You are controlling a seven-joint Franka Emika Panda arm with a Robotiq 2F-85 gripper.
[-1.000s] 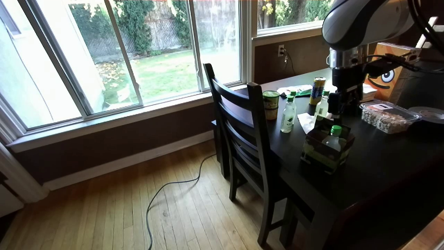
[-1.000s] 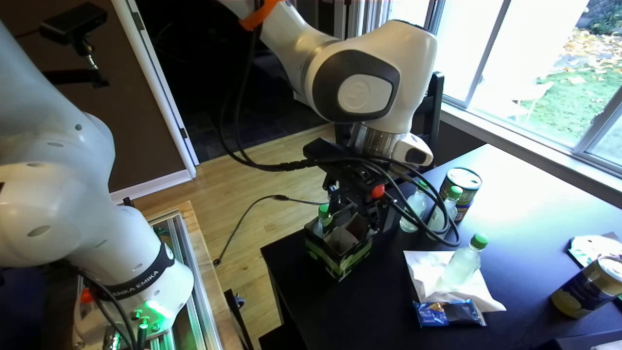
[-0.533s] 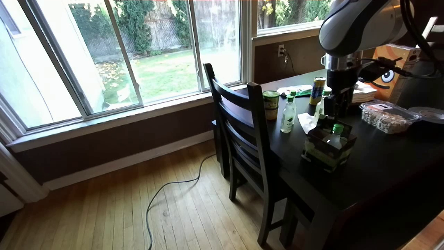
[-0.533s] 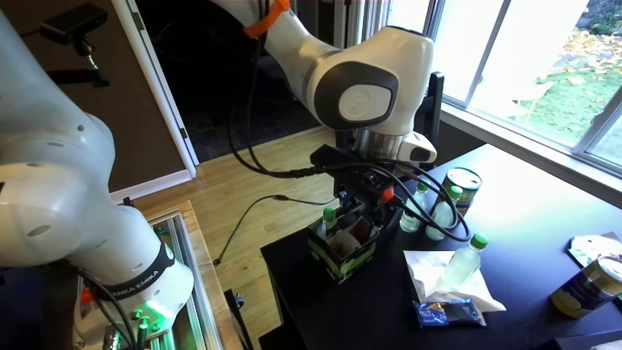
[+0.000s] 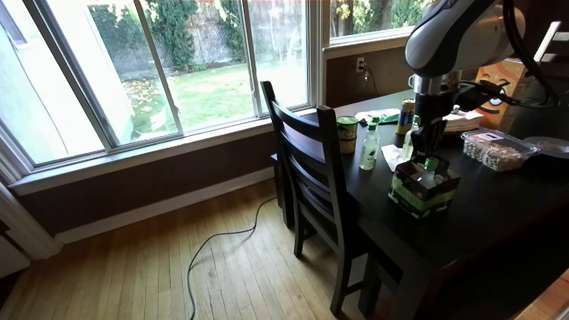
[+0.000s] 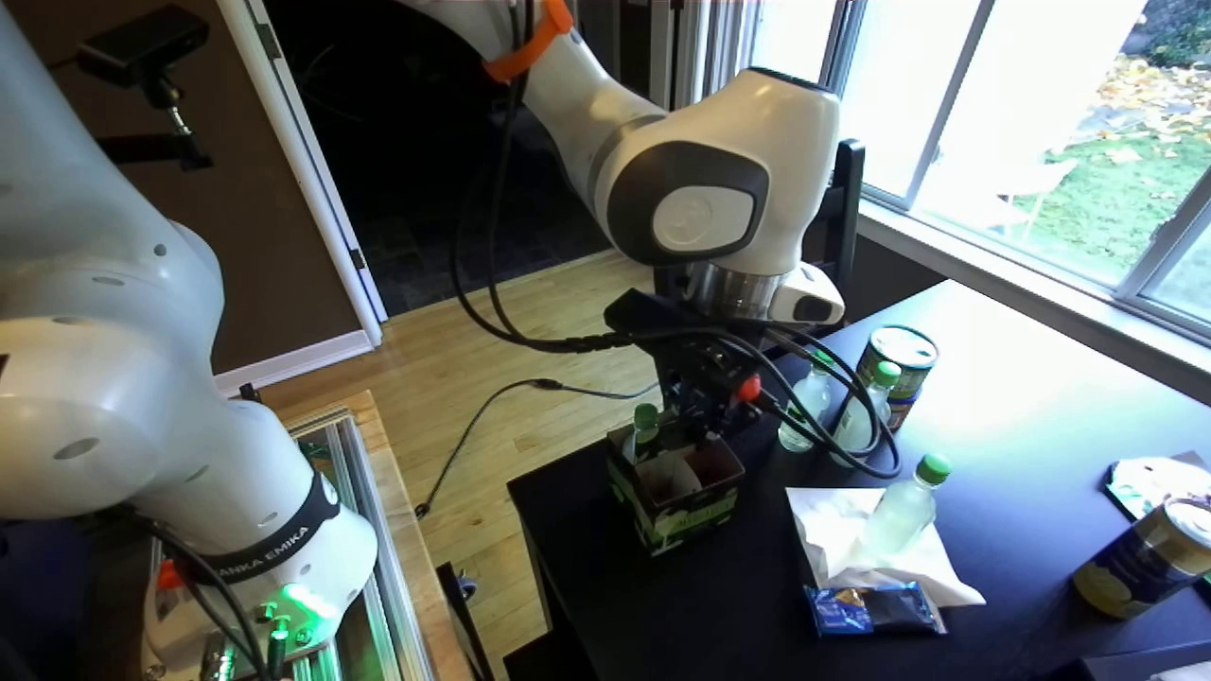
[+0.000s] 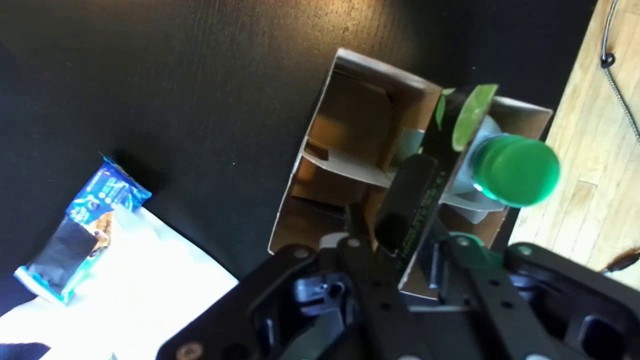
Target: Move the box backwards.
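"Bright light comes through the big window onto our dark table. Where's the box?"

"Near where the table stops, standing upright. I can see a bottle in it with a green cap."

"And the claw?"

"Down at the top of the box. Its fingers are a little apart, one on each side of the handle in the middle. I can't tell if they pinch it."

"So what's the job now?"

"I think it's time to get a good hold and move the box back, but I can't say for sure which way back is. Squeeze the handle flat between both fingers first. It looks like card, so not too hard, or it may bend."

"And then?"

"Go slow and straight, with the box low. The bottle sits on one side of the handle, so that side is probably heavier and could dip."

"What should it watch for?"

"Where the table stops, and those other bottles. Let go only when the box sits flat."
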